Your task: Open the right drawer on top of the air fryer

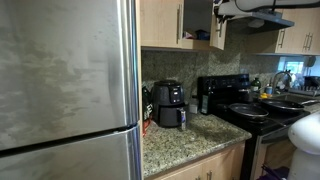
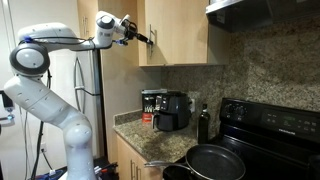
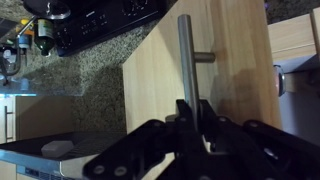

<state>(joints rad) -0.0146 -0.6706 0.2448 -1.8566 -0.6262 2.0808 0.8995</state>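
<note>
Care belongs in the arc: I should pull along the door's swing about its hinge, wrist turning with it so the bar doesn't twist free. My end effector (image 3: 188, 118) is clenched on the handle (image 3: 185, 50) of the upper cabinet (image 3: 235, 70), a tall light-wood door just ahead, seemingly ajar. The air fryer (image 2: 172, 110) sits well below on the counter (image 2: 128, 126).

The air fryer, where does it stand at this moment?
In an exterior view the air fryer stands on the granite counter, between the steel refrigerator and the dark bottle.
</note>
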